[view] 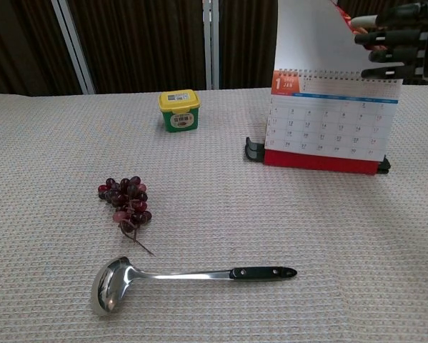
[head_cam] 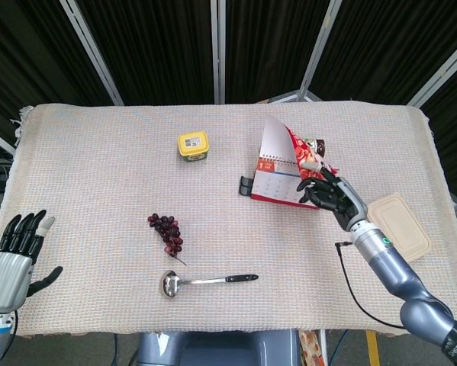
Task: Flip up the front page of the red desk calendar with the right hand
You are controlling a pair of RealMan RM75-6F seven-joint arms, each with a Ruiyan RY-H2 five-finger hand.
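While both the chest and head views show January, the right robot hand point(head_cam: 331, 192) pinches the front page point(view: 310, 39) up.

Grapes point(head_cam: 165, 228), ladle point(head_cam: 205, 280), yellow tub point(head_cam: 192, 145), lidded container point(head_cam: 397, 226).

The grapes point(view: 125, 200) lie behind the ladle point(view: 185, 279), with the calendar point(view: 328, 128) right of the tub point(view: 178, 110).
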